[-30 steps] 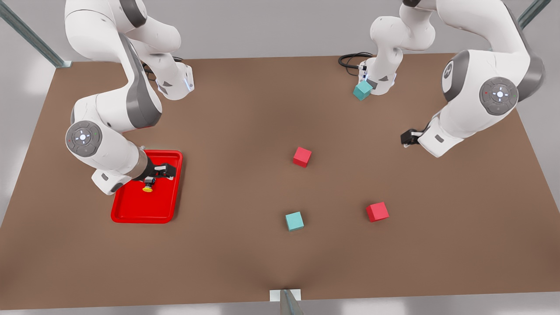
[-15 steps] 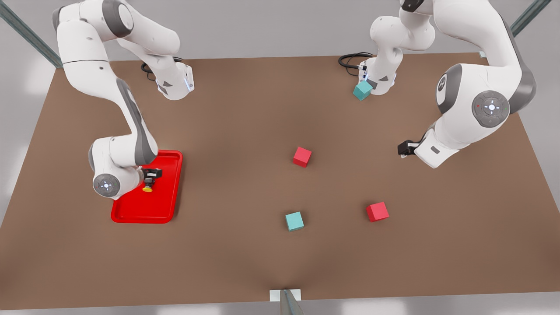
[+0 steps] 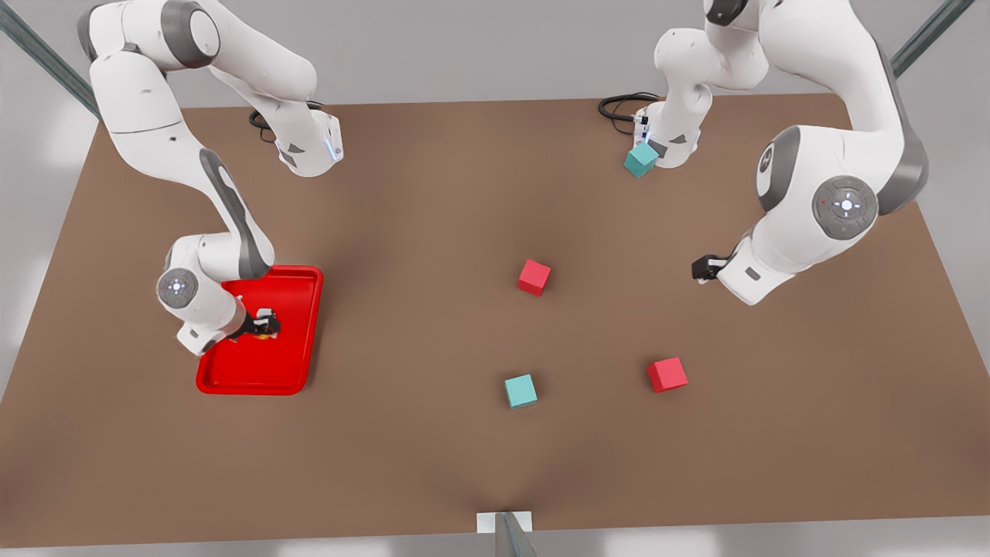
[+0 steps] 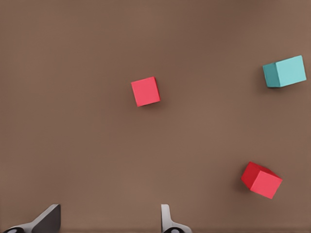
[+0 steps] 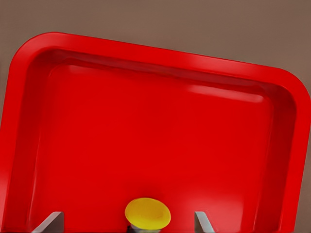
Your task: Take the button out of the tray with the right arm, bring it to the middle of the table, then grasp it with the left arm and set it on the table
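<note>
The red tray (image 3: 298,363) lies on the table (image 3: 402,433) at the front view's left. In it lies the button (image 5: 147,212), its yellow cap toward the front, mostly covered in the front view, where a sliver of yellow (image 3: 266,334) peeks out. My right gripper (image 3: 263,325) is down in the tray, open. The right gripper (image 5: 127,224) has one fingertip on each side of the button, both well apart from the cap. At the front view's right, my left gripper (image 3: 700,268) hangs above bare table. The left gripper (image 4: 107,224) is open and holds nothing.
Two red cubes (image 3: 534,277) (image 3: 667,374) and a teal cube (image 3: 520,391) lie around the table's middle and right. Another teal cube (image 3: 640,159) sits by the far arm base. A black cable (image 3: 619,104) coils at the back edge.
The right arm has swung its wrist and lowered the gripper over the button, which is now mostly covered in the front view. The left arm has drifted slightly toward the front view's left.
</note>
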Robot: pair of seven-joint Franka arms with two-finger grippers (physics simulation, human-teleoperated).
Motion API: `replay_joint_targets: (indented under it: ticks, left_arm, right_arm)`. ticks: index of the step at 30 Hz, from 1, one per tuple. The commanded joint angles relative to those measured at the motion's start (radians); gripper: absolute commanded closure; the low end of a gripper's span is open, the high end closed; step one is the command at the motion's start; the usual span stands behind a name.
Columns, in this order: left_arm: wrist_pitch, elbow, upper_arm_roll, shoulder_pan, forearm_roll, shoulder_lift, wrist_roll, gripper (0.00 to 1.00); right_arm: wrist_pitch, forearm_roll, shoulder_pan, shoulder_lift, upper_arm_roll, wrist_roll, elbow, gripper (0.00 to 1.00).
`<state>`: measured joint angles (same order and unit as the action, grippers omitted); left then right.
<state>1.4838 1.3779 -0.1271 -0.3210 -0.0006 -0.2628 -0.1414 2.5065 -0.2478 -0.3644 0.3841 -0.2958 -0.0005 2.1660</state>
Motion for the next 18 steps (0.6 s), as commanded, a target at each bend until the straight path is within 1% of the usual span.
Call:
replay_joint_targets:
  ticks: [1,3,7,12,18]
  left_arm:
    - [-0.002,0.0,0.0,-0.001,0.001,0.0,-0.007,0.0]
    - [-0.002,0.0,0.0,-0.001,0.001,0.0,-0.009,0.0]
    - [-0.002,0.004,0.0,-0.001,0.001,-0.004,-0.007,0.0]
    - [0.001,0.004,0.0,-0.001,0.001,-0.01,-0.007,0.0]
    - [0.0,0.007,0.0,-0.001,0.001,-0.015,-0.007,0.0]
  right_arm:
    - [0.084,0.001,-0.001,-0.031,-0.002,-0.222,0.057,0.0]
    - [0.077,0.001,-0.001,-0.059,-0.002,-0.22,0.095,0.0]
    - [0.078,0.001,-0.024,-0.054,0.0,-0.168,0.101,0.0]
    - [0.08,0.001,-0.025,-0.042,0.0,-0.161,0.104,0.0]
    - [0.08,0.001,-0.025,0.01,0.003,-0.154,0.106,0.0]
